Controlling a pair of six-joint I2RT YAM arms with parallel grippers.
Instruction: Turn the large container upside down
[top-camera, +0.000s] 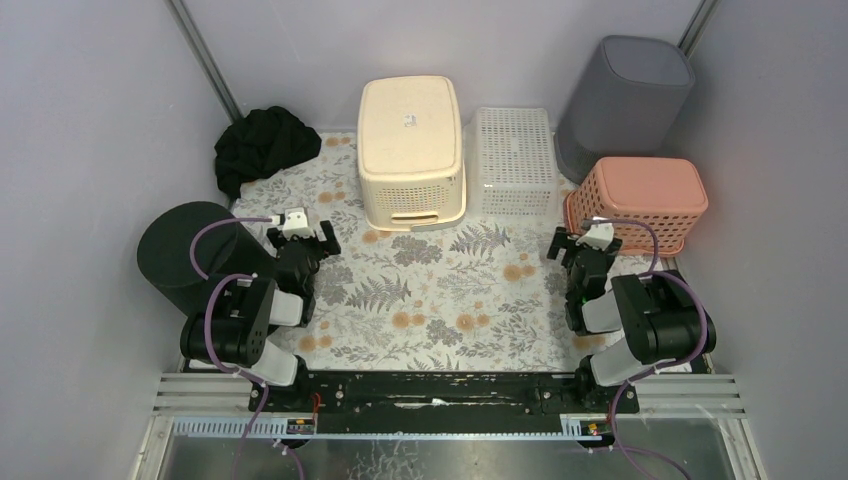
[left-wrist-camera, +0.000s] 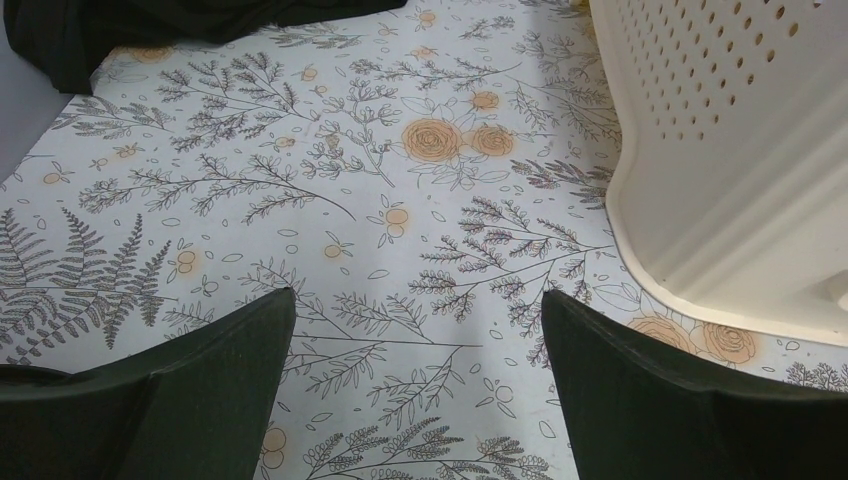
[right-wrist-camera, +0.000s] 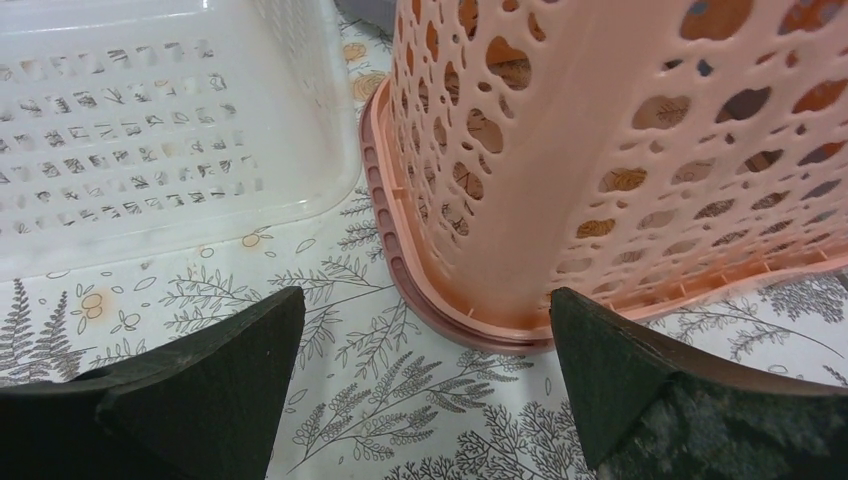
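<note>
The large cream container (top-camera: 410, 135) stands at the back middle of the floral mat with its rim down and its flat base, bearing a small sticker, facing up. Its perforated wall and rim show at the right of the left wrist view (left-wrist-camera: 720, 190). My left gripper (top-camera: 302, 238) is open and empty, low over the mat (left-wrist-camera: 417, 295), near and left of the container. My right gripper (top-camera: 583, 247) is open and empty (right-wrist-camera: 425, 292), just in front of the pink basket (right-wrist-camera: 620, 150).
A white mesh basket (top-camera: 512, 160) stands upside down to the right of the cream container and also shows in the right wrist view (right-wrist-camera: 150, 130). The pink basket (top-camera: 640, 200) lies rim down at the right. A grey bin (top-camera: 625, 100) stands at the back right. A black cylinder (top-camera: 188, 250) and black cloth (top-camera: 262, 148) are at the left.
</note>
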